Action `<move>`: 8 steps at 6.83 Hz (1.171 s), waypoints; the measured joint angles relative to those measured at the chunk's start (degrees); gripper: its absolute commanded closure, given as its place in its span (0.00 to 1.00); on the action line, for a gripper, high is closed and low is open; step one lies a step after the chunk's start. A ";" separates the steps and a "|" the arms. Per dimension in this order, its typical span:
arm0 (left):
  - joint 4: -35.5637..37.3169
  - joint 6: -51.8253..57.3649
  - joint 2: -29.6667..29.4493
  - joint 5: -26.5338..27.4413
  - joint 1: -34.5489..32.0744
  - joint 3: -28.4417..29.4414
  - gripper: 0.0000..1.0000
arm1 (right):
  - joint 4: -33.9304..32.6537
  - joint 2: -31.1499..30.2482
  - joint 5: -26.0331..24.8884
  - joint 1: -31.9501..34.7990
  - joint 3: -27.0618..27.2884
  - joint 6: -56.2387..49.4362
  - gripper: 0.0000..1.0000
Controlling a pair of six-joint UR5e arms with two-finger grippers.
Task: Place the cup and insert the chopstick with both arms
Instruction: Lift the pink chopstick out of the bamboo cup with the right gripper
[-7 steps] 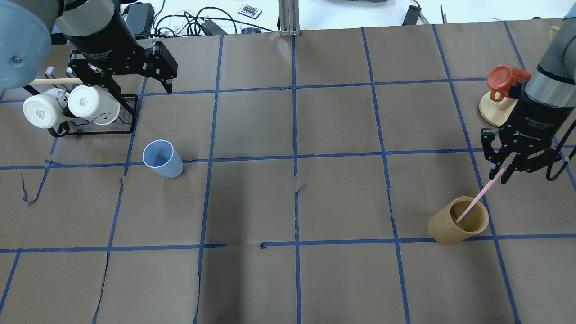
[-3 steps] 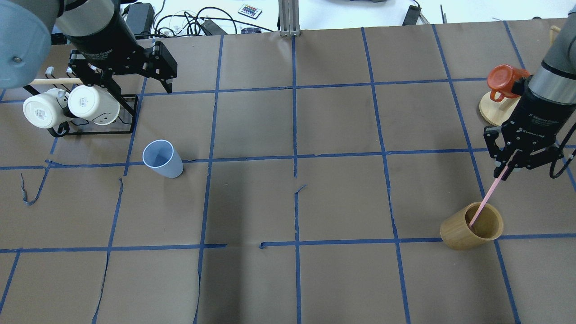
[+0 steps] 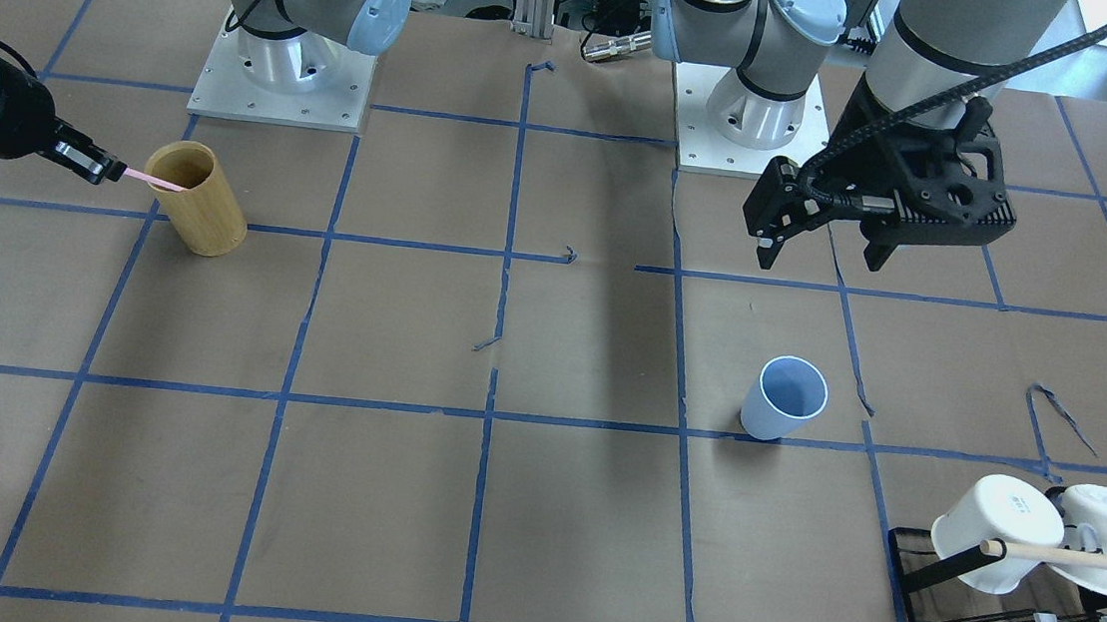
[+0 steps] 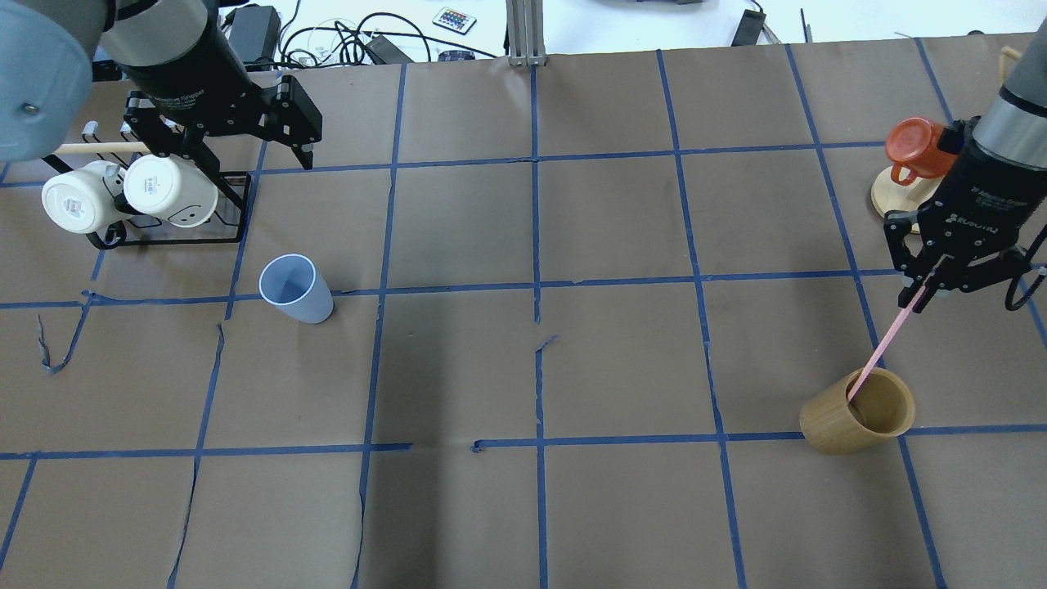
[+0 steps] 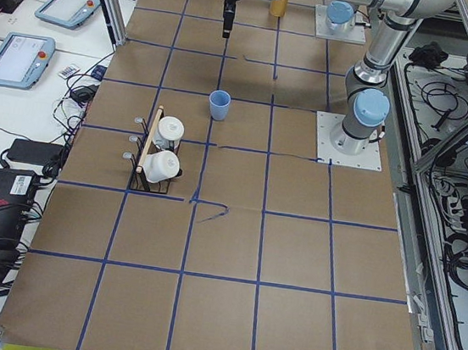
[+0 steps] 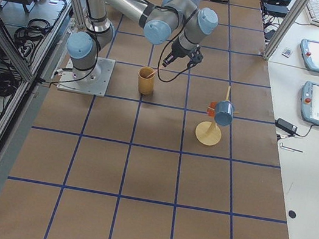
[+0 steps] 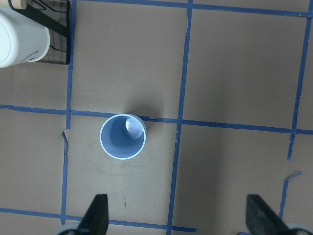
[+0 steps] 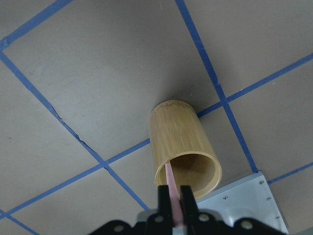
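Observation:
The light blue cup (image 4: 294, 288) stands upright on the table, also in the front view (image 3: 786, 399) and the left wrist view (image 7: 123, 137). My left gripper (image 4: 249, 155) hangs open and empty above and behind it, near the mug rack. My right gripper (image 4: 923, 296) is shut on the top end of the pink chopstick (image 4: 883, 348). The stick slants down and its lower end is still inside the tan bamboo cylinder (image 4: 859, 413). The right wrist view shows the fingers (image 8: 165, 196) pinching the stick (image 8: 171, 183) over the cylinder's mouth (image 8: 181, 142).
A black rack (image 4: 229, 237) with two white mugs and a wooden rod (image 4: 98, 148) stands at the far left. An orange mug (image 4: 916, 147) sits on a round wooden stand at the far right, just behind my right gripper.
My right gripper has closed on the chopstick and moved away from the cylinder, drawing the stick partly out. The bamboo cylinder shifted slightly right. The left arm and the cup have not moved.

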 measured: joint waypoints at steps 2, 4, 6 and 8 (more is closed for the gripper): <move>0.00 0.00 -0.05 0.00 0.00 0.07 0.00 | 0.88 -0.09 1.01 0.01 -0.64 0.00 0.85; 0.00 0.00 -0.06 0.00 0.00 0.08 0.00 | 1.71 -0.08 2.36 0.01 -1.21 0.45 0.85; 0.00 0.00 -0.06 0.00 0.00 0.04 0.00 | 2.62 0.08 3.04 0.01 -2.03 1.00 0.86; 0.00 0.00 -0.07 0.00 0.00 0.04 0.00 | 4.37 0.16 2.95 0.01 -3.90 1.12 0.89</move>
